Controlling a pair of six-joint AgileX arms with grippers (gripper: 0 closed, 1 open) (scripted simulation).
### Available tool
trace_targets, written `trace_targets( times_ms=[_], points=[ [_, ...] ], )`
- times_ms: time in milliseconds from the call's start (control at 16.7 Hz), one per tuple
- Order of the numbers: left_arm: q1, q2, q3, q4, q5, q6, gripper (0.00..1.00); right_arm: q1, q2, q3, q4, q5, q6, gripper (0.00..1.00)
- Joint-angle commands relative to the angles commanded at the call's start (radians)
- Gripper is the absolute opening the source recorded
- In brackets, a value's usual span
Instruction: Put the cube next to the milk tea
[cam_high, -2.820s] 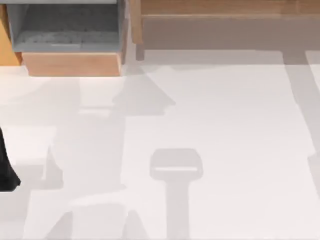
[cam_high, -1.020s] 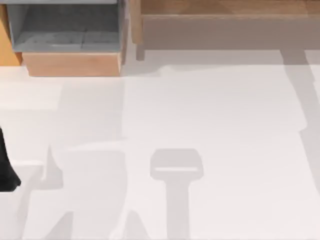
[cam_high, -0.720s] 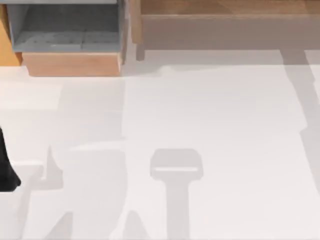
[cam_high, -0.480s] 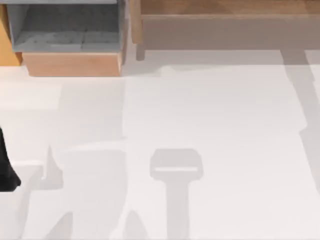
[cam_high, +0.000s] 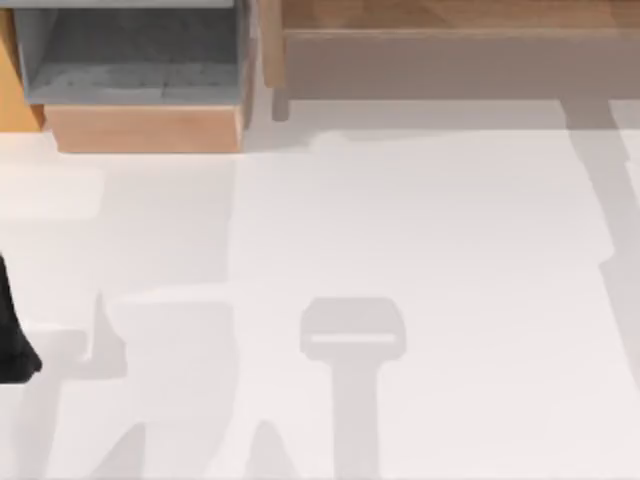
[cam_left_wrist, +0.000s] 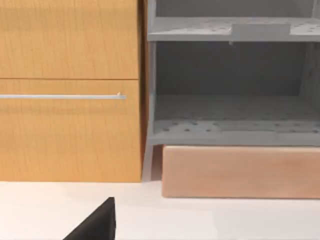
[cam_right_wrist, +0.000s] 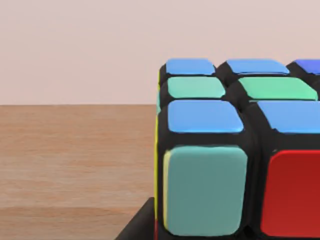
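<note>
The cube (cam_right_wrist: 235, 150) sits very close in the right wrist view, with blue, green, teal and red stickers in a black frame. Behind it are a wooden surface and a pale wall. A dark part of my right gripper (cam_right_wrist: 137, 227) shows right at the cube's lower corner. I cannot tell whether it touches the cube. My left gripper (cam_left_wrist: 95, 227) is a black wedge low in the left wrist view, facing a cabinet. In the top view the left arm (cam_high: 12, 340) stays at the left edge. The milk tea is out of view.
A white floor (cam_high: 420, 230) spreads across the top view. At its far left stands an orange wooden cabinet with a drawer handle (cam_left_wrist: 60, 96), next to grey shelves (cam_high: 130, 55) above a light wooden base (cam_high: 145, 128). A wooden bench (cam_high: 450, 20) runs along the far side.
Only the arm shadows on the white floor have shifted, and the pointed shadow near the floor's far middle has gone. The left arm at the left edge has not moved.
</note>
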Motion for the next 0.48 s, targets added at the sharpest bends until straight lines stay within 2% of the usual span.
trace_targets(
  times_ms=[480],
  points=[
    [0.000,0.000,0.000,0.000,0.000,0.000,1.00,0.031,-0.053,0.006,-0.059,0.007,0.041,0.00]
  ],
)
